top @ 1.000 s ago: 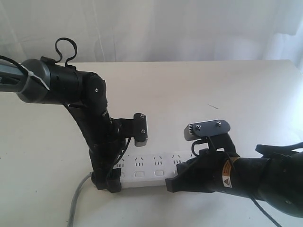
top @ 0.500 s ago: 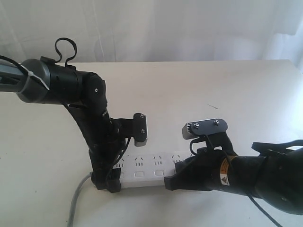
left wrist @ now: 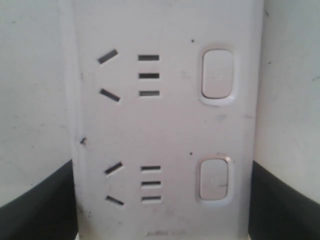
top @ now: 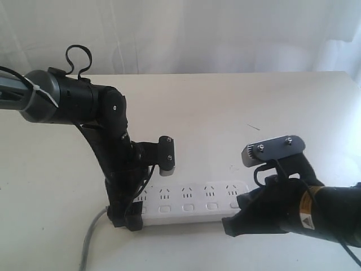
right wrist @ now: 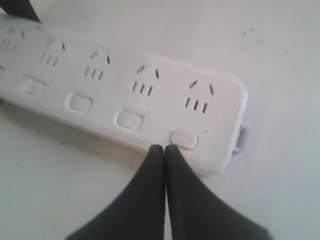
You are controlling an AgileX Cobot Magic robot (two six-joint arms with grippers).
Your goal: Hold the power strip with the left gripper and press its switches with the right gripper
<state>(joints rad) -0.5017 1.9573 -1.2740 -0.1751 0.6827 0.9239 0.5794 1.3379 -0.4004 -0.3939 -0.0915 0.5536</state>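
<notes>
Long white plastic power strip (top: 186,206) lies flat on the pale tabletop (top: 237,101), near the front edge, sockets and buttons facing up. Grey cord (top: 89,244) trails off its left end.

Left gripper (top: 128,217), on the black jointed arm with the looped cable, comes straight down on the cord end. In the left wrist view its black fingers (left wrist: 42,202) sit on either side of the strip's width and meet both long edges: clamped on the bar. Judged purpose: pin the strip so it cannot skid or tip when a button is pushed.

Right gripper (right wrist: 164,149), on the bulky black arm with the orange sticker, has its two fingers pressed together into one blunt point, suited to poking a small switch. That point sits at the strip's front edge, just beside the end button (right wrist: 184,138) and between it and its neighbour. Whether it touches the plastic, I cannot tell. No button is under the tip yet.
</notes>
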